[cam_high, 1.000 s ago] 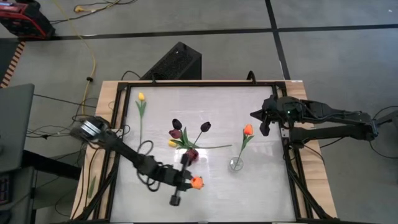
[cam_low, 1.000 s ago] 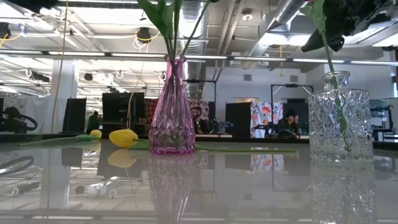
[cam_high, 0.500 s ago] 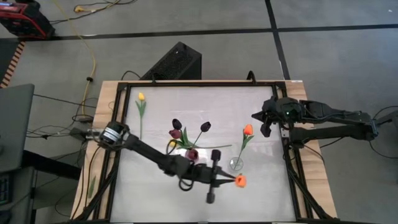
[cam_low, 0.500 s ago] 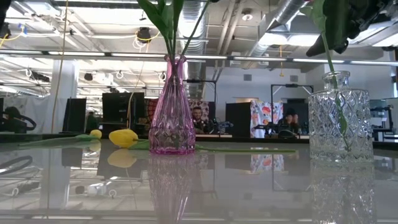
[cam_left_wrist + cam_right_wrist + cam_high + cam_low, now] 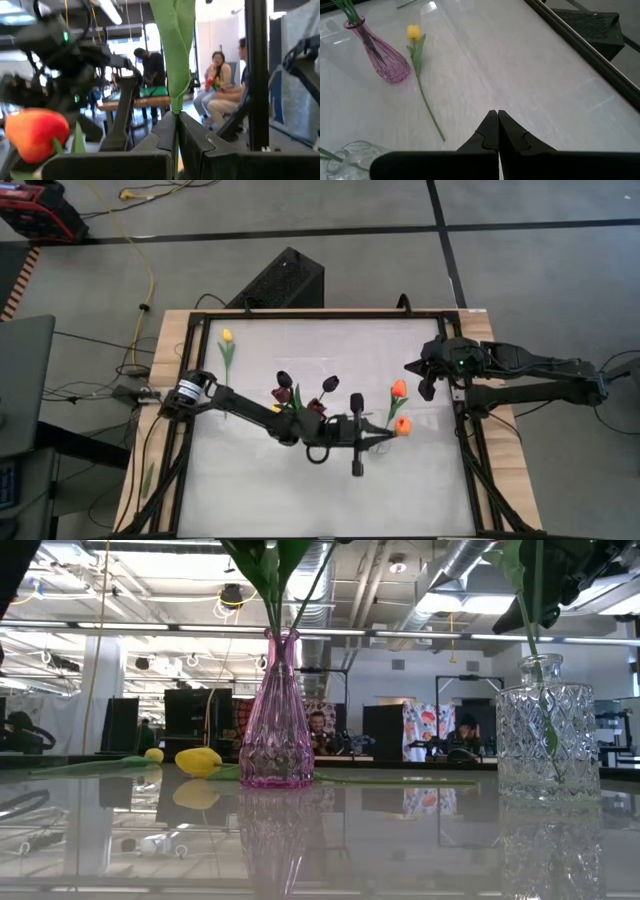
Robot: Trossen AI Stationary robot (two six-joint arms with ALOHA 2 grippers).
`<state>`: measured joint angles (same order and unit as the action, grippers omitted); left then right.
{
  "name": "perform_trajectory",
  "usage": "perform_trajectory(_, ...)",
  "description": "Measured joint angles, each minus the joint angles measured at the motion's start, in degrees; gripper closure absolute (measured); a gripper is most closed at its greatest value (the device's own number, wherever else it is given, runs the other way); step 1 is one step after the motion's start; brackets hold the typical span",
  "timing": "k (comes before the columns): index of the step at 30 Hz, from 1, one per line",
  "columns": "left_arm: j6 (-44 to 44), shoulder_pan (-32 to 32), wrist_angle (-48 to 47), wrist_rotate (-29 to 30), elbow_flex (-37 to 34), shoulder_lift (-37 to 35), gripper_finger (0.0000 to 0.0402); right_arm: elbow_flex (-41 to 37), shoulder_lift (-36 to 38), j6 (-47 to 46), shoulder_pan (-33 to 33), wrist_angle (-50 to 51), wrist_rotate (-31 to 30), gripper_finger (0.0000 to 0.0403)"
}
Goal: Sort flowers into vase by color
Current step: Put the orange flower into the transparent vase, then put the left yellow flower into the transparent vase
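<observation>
Left claw [image 5: 372,442] clamped on stem of orange tulip [image 5: 402,425], head just beyond fingertips, over clear vase [image 5: 546,730] with 1 orange tulip [image 5: 398,389] already in. Pink vase [image 5: 277,715] with maroon tulips [image 5: 328,383] behind left claw. Right claw [image 5: 498,131] shut, empty, parked at far desk [image 5: 330,480] edge.

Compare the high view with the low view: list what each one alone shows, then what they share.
Only the high view shows both arms whole: the left gripper shut on an orange tulip beside a second orange tulip, the right gripper shut and waiting at the table's right edge, and the dark maroon tulip heads.

Only the low view shows the clear vase's cut-glass pattern, the pink glass vase's ribbed body, and the room behind.

Both show a yellow tulip lying by the pink vase.
</observation>
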<state>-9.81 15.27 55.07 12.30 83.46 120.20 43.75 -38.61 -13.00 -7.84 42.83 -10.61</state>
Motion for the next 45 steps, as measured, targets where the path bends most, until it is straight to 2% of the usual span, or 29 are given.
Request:
perform_trajectory(11,0.6,-0.6,-4.7,-0.9,0.0,0.0,0.0402,0.0,0.0,0.2,0.0,0.0,0.0,0.0382)
perform_trajectory(18,4.7,-1.4,-8.6,-0.9,0.0,0.0,0.0397,0.0,0.0,0.5,0.0,0.0,0.0,0.0382)
perform_trajectory(22,4.9,-1.5,-10.5,-1.0,-0.1,0.0,0.0372,0.0,0.0,0.5,0.0,0.0,0.0,0.0382)
perform_trajectory(27,4.0,-1.4,-12.3,-3.4,-0.1,0.0,0.0321,0.0,0.0,0.5,0.0,0.0,0.0,0.0382)
perform_trajectory(34,3.4,-0.3,-17.5,-3.5,-0.1,-0.7,0.0259,0.0,0.0,0.4,0.0,0.0,0.0,0.0382)
perform_trajectory(41,-1.1,2.0,-24.9,-3.7,-0.1,-4.7,0.0242,0.0,0.0,0.0,0.0,0.0,0.0,0.0382)
perform_trajectory(45,-0.9,3.3,-30.0,-7.6,-0.1,-7.6,0.0244,0.0,0.0,0.0,0.0,0.0,0.0,0.0382)
